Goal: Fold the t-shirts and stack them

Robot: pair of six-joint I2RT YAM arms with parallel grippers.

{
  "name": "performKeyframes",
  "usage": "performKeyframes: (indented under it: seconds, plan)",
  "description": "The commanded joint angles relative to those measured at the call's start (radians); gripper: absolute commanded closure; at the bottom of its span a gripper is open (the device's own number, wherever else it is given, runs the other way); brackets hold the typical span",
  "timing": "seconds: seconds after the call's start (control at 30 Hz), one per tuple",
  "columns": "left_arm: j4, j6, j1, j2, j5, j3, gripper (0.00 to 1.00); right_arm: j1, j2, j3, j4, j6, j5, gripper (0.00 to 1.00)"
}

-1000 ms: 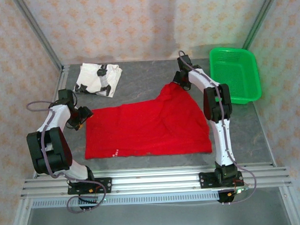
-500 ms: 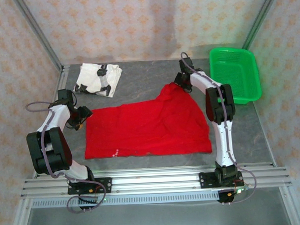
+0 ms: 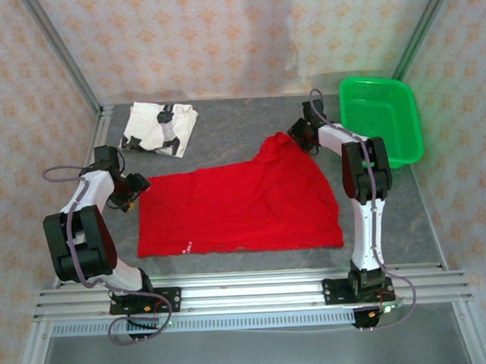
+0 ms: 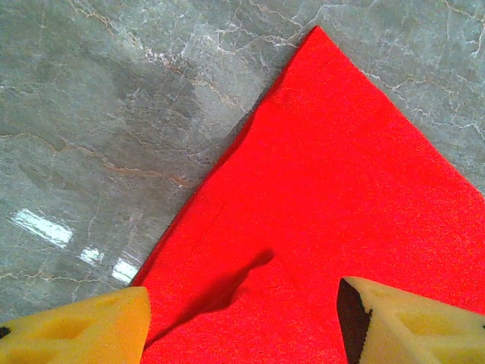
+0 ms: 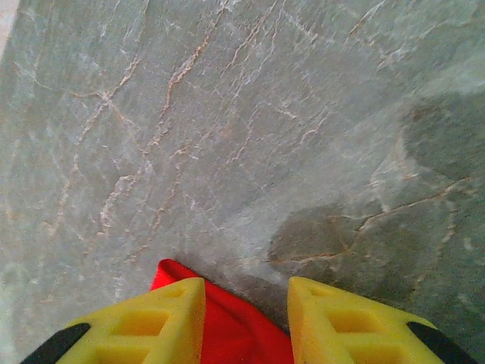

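Nearest us, the red t-shirt (image 3: 240, 210) lies spread flat in the middle, its far-right corner bunched up. The left gripper (image 4: 242, 303) hangs over its far-left corner, jaws wide, nothing held. Farther right, the right gripper (image 5: 246, 303) sits at the bunched corner, jaws slightly apart w/ the cloth tip between them, no pinch. Far left, the white t-shirt (image 3: 160, 127) looks folded. We reckon approx. half done: red needs folding, then stacking. Wrist cams give jaw gaps; top cam gives layout.
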Motion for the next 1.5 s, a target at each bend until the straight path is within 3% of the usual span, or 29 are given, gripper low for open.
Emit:
performKeyframes:
  seconds: [0.0,0.5,0.87,1.17,1.47]
  plan:
    - [0.006,0.017,0.009,-0.020,0.001,-0.012,0.33,-0.004,-0.026,-0.004,0.097,0.100,-0.056,0.64]
    - [-0.001,0.038,0.014,-0.013,0.004,-0.012,0.33,-0.017,0.020,0.030,0.025,0.164,-0.152,0.63]
    - [0.000,0.046,0.017,-0.013,0.000,-0.015,0.33,-0.063,-0.054,-0.026,-0.062,0.219,-0.205,0.59]
    - [-0.006,0.047,0.018,-0.010,-0.003,0.001,0.33,-0.063,-0.036,-0.059,0.173,0.458,-0.301,0.52]
    - [-0.010,0.054,0.019,-0.020,-0.013,-0.012,0.33,-0.063,-0.007,-0.061,0.191,0.537,-0.354,0.52]
